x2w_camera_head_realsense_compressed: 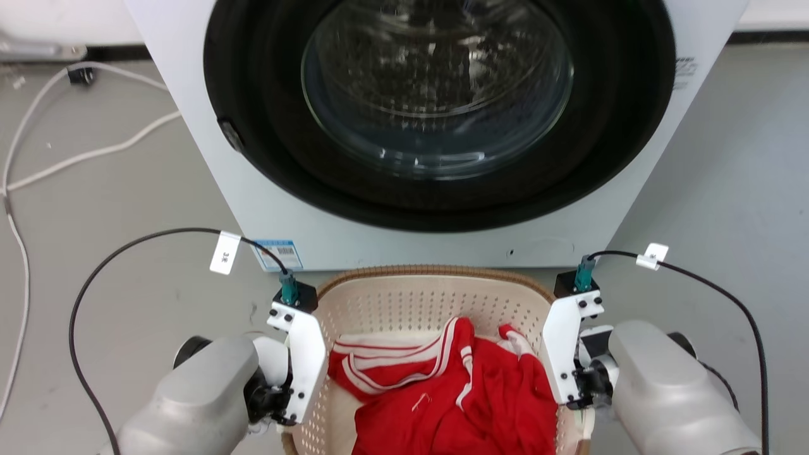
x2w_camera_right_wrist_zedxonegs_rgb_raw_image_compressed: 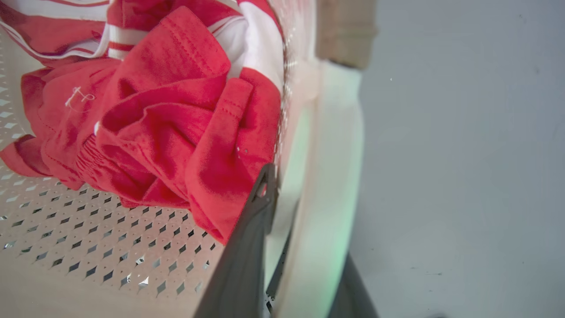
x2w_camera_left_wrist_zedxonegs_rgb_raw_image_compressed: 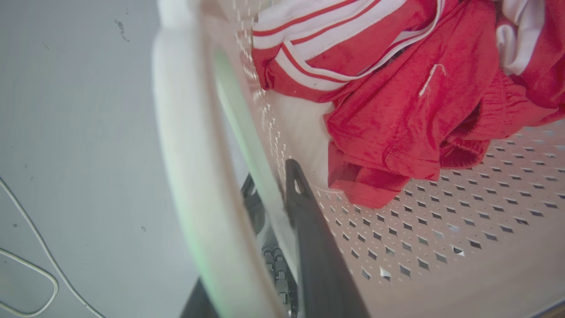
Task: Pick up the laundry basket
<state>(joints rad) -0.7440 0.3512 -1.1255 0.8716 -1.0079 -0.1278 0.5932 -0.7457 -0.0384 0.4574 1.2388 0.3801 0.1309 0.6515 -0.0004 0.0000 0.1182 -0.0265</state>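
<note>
Basket (x2w_camera_head_realsense_compressed: pixel 436 297) lies at six o'clock in your head view, just before the washer (x2w_camera_head_realsense_compressed: pixel 253 189), whose glass door (x2w_camera_head_realsense_compressed: pixel 436 82) looms at twelve. Your left gripper (x2w_camera_left_wrist_zedxonegs_rgb_raw_image_compressed: pixel 271 176) at seven and right gripper (x2w_camera_right_wrist_zedxonegs_rgb_raw_image_compressed: pixel 291 194) at five each straddle a side handle, one finger inside the perforated wall, one outside, closed narrowly on it. Red clothes (x2w_camera_head_realsense_compressed: pixel 455 392) lie heaped inside, touching the right inner finger. White cables (x2w_camera_head_realsense_compressed: pixel 95 151) trail across the floor (x2w_camera_head_realsense_compressed: pixel 727 158) at ten o'clock, well apart
</note>
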